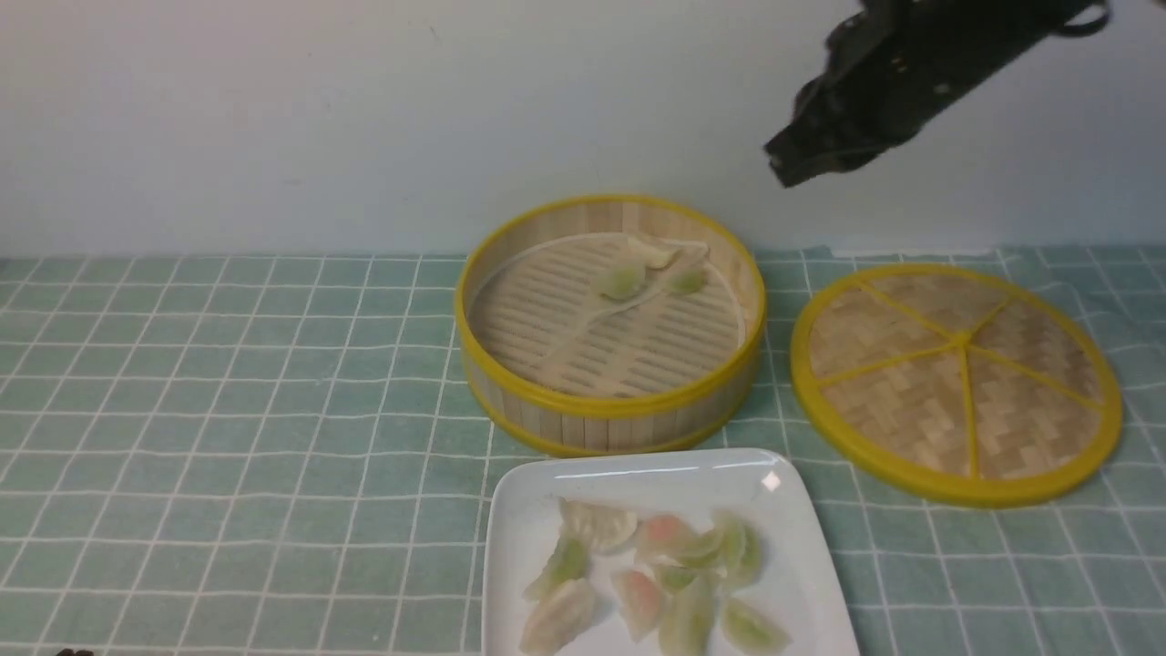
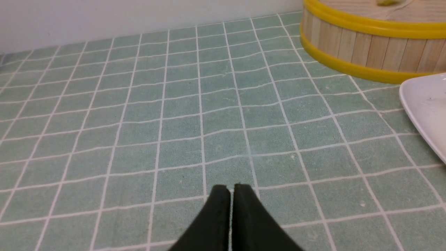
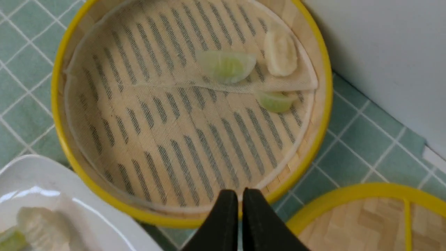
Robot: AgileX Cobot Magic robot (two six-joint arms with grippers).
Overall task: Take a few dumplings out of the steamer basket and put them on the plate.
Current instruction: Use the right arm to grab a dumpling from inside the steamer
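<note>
The steamer basket stands mid-table with three dumplings at its back: a pale green one, a whitish one and a small green one. In the right wrist view they are a green one, a whitish one and a green one part under a folded liner. The white plate in front holds several dumplings. My right gripper hangs high above the basket's right side, shut and empty. My left gripper is shut and empty, low over the cloth left of the basket.
The woven lid with yellow spokes lies flat right of the basket; it also shows in the right wrist view. A green checked cloth covers the table. A white wall stands just behind the basket. The plate's edge shows in the left wrist view.
</note>
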